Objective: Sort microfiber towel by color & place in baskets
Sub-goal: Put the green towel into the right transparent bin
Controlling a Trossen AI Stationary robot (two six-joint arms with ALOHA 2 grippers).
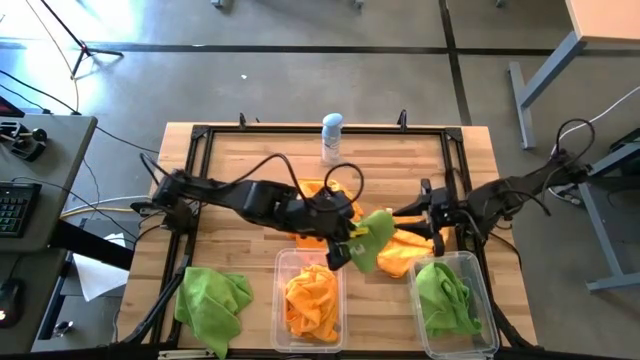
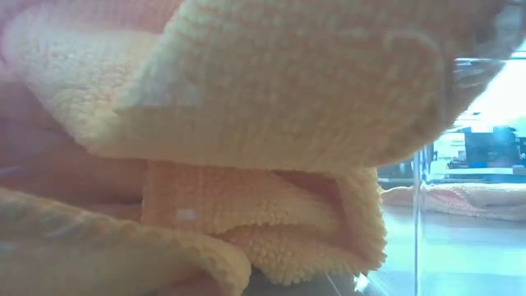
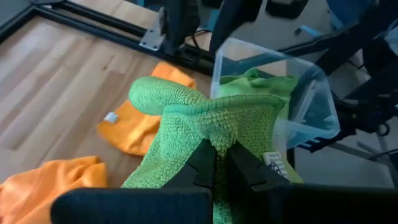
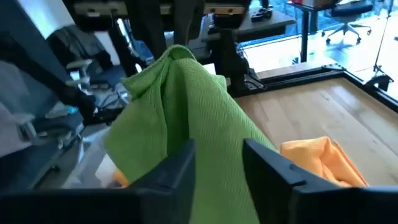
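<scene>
Leftmost on my wooden worktop (image 1: 240, 250) a loose green towel (image 1: 212, 297) lies crumpled near the front edge. Next comes my left arm, reaching across the middle, its jaws (image 1: 343, 247) pinched shut on a second green towel (image 1: 372, 238), which hangs bunched, its long axis running downward from the grip, above the gap between the two clear baskets. Under it and behind lie orange towels (image 1: 405, 255) crumpled on the wood. Of the baskets, the middle one (image 1: 283, 266) holds a heap of orange towel (image 1: 312, 300); the right one (image 1: 484, 290) holds a green towel (image 1: 445, 297). My right jaws (image 1: 418, 218) hover parted just beyond the held cloth, gripping nothing. At the rear edge a spray can (image 1: 332, 138) stands upright. Grey floor surrounds the worktop, with a desk and keyboard (image 1: 10, 208) off to the left
</scene>
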